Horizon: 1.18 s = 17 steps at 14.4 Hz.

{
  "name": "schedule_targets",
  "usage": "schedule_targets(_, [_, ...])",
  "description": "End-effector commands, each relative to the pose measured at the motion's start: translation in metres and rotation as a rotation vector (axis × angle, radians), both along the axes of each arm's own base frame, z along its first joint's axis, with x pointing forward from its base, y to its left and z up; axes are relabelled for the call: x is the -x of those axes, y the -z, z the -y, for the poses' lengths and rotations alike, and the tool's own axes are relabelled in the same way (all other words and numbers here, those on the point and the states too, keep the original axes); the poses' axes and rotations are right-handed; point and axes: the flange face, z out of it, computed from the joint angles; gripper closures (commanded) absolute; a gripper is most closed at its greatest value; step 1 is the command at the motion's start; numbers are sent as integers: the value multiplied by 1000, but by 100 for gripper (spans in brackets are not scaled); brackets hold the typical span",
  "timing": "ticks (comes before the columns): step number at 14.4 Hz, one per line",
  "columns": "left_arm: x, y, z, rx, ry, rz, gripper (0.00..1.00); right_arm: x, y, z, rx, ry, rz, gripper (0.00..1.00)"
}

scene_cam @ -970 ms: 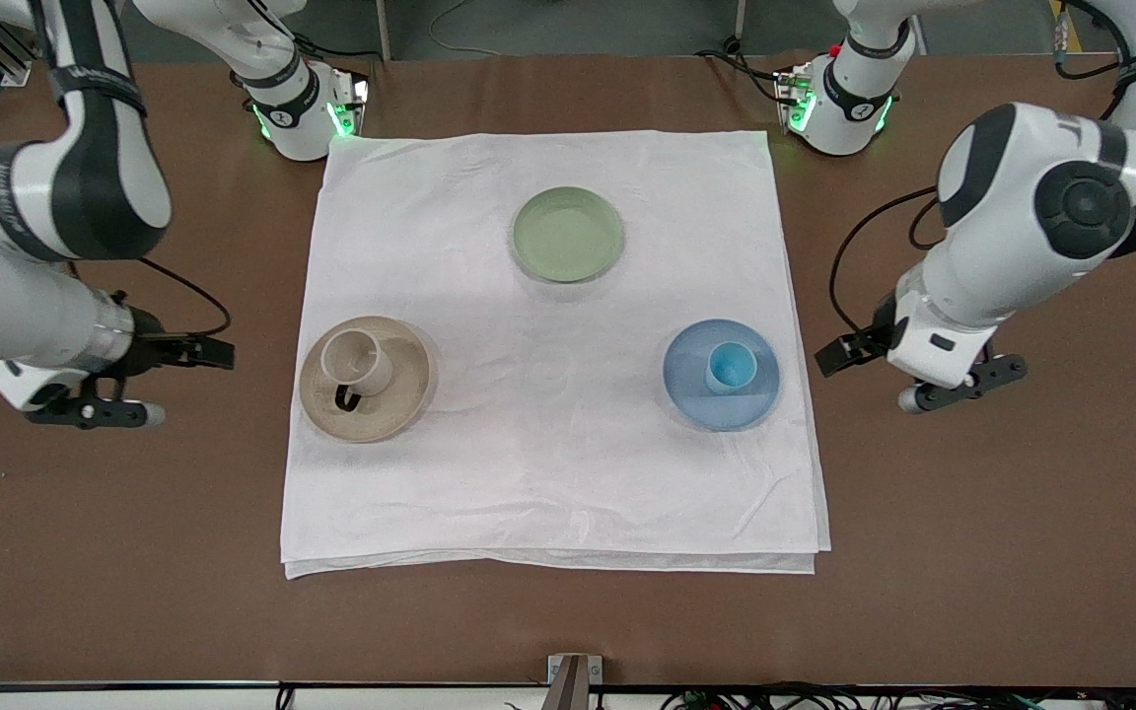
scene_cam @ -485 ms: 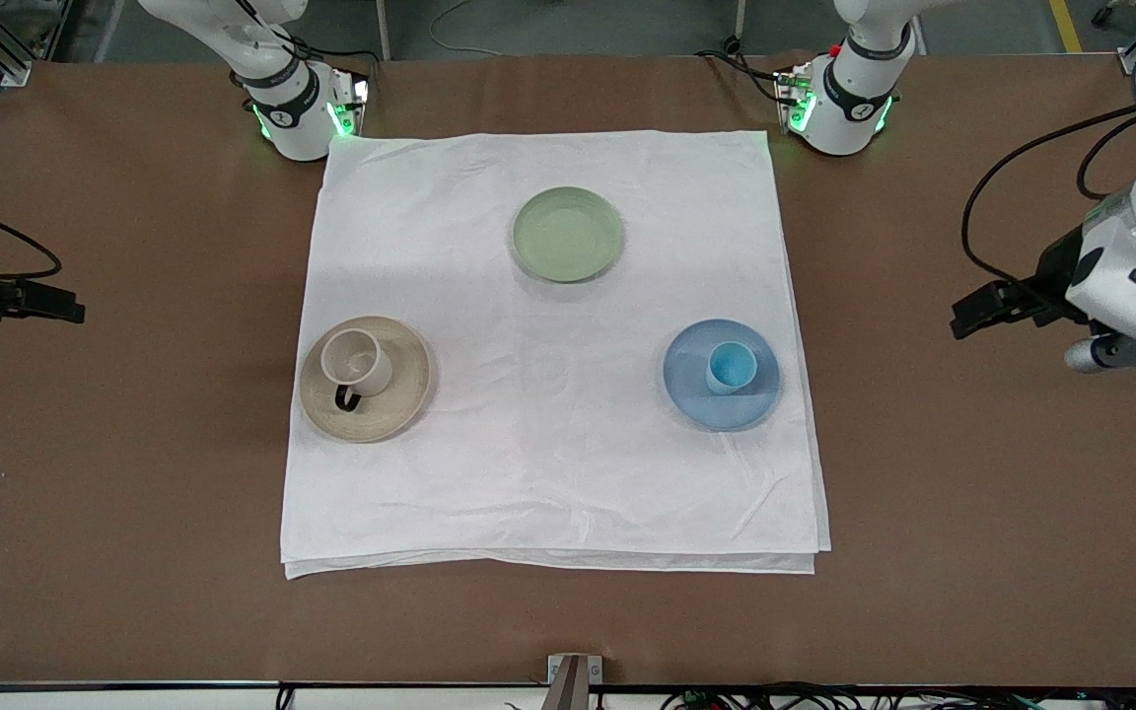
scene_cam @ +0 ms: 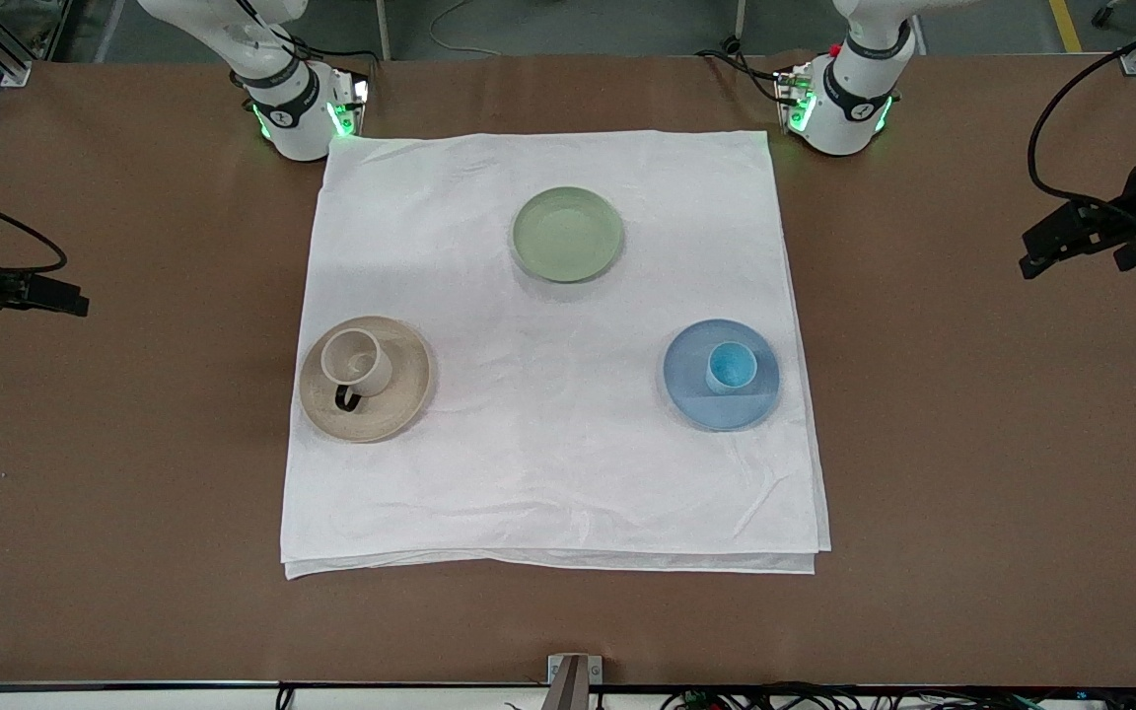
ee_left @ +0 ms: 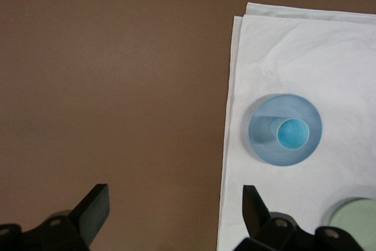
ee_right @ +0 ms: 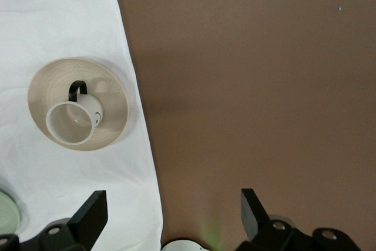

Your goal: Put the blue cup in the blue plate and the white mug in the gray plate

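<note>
- The blue cup (scene_cam: 731,367) stands upright inside the blue plate (scene_cam: 694,394), on the white cloth (scene_cam: 548,463) toward the left arm's end of the counter (scene_cam: 568,621). The cup sits a little off the plate's middle, well within the rim.
- The white mug (scene_cam: 356,361) stands upright in the gray plate (scene_cam: 400,399), toward the right arm's end of the counter, with its black handle pointing toward the front edge.
- A sage-green plate (scene_cam: 568,234) lies bare on the cloth, closer to the edge where the arm bases stand; nothing rests in it.
- The left tool (ee_left: 175,204) hangs over bare counter off the cloth's edge, out by the left arm's end. Its fingers are spread wide with nothing between them.
- The right tool (ee_right: 170,207) hangs over bare counter out by the right arm's end, its fingers likewise spread apart and carrying nothing.
- Judging from how things lie, both placements look complete: each vessel is in its matching plate and neither tool touches anything.
- Nothing appears left to do except perhaps parking the arms; both are still moving, clear of the cloth.
</note>
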Motion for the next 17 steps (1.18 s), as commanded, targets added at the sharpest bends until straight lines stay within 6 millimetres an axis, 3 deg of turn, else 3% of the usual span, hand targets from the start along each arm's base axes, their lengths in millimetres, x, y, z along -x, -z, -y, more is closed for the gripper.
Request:
schedule_targets(1, [22,-17,17,-10,22,-14,0,20,-11,1,-44,31,24,0])
schedule_targets(5, [27,-20,13,-9,27,-29,0,70,-29,-1,-40,28,108,0])
schedule_targets(10, [29,-15,21,-2,47,-37,0,107,-53,-10,-15,5,142,0])
schedule_targets(17, [25,-9,14,6,85,-58,0,113,-57,-9,-1,1,161,0])
